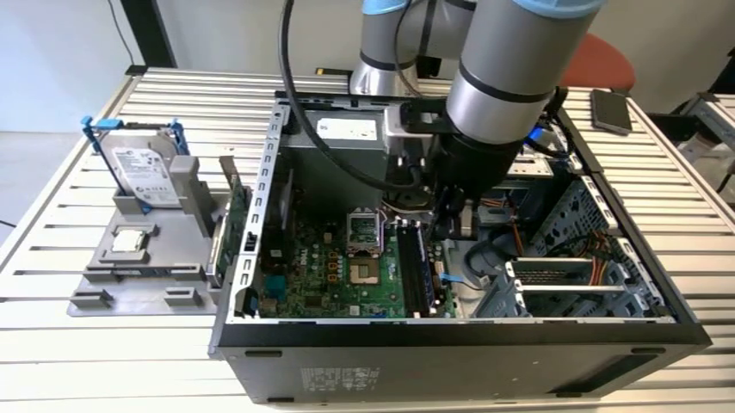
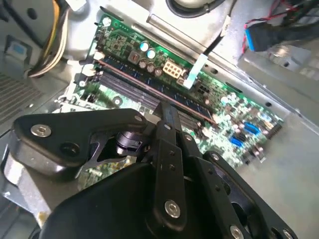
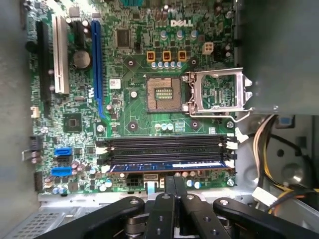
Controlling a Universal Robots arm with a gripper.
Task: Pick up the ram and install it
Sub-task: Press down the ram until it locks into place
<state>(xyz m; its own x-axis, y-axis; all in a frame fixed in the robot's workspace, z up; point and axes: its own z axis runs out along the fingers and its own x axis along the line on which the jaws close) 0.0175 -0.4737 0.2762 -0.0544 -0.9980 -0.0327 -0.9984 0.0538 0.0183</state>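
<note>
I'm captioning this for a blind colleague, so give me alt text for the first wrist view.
The gripper hangs just above the ram, which lies in the nearest of the motherboard's memory slots. Beyond the slots sits an open, empty processor socket.

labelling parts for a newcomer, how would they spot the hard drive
At the exterior view's left, beside the open computer case, sits a grey holder. The hard drive stands in it, silver with blue rails, unlike the green card beside it.

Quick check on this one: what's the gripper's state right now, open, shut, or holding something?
Gripper: shut with nothing visibly held, hanging over the motherboard beside the memory slots, where the ram sits in the nearest slot in the first wrist view.
</note>
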